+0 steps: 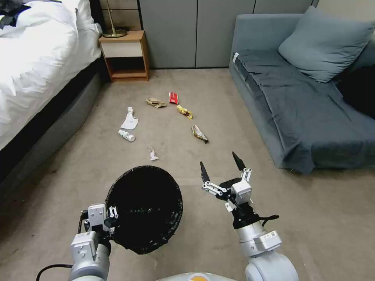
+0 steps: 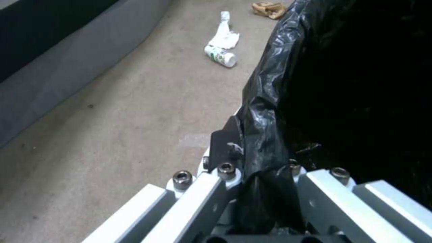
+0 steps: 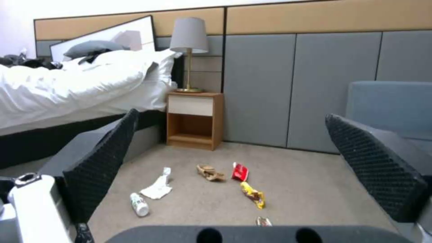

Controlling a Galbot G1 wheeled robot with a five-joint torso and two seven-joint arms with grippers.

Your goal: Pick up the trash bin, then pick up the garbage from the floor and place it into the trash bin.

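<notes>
The left gripper (image 1: 113, 218) is clamped on the rim of the trash bin (image 1: 144, 208), held off the carpet. The right gripper (image 1: 222, 168) hangs spread wide, empty, short of the garbage (image 1: 199, 134) scattered ahead. Best to take the nearest wrapper first — descend straight, pinch low, and keep the bin level alongside.

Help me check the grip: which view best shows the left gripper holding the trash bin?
The left wrist view: the left gripper is shut on the trash bin rim's black liner. The head view shows the gripper at the rim, less closely.
</notes>
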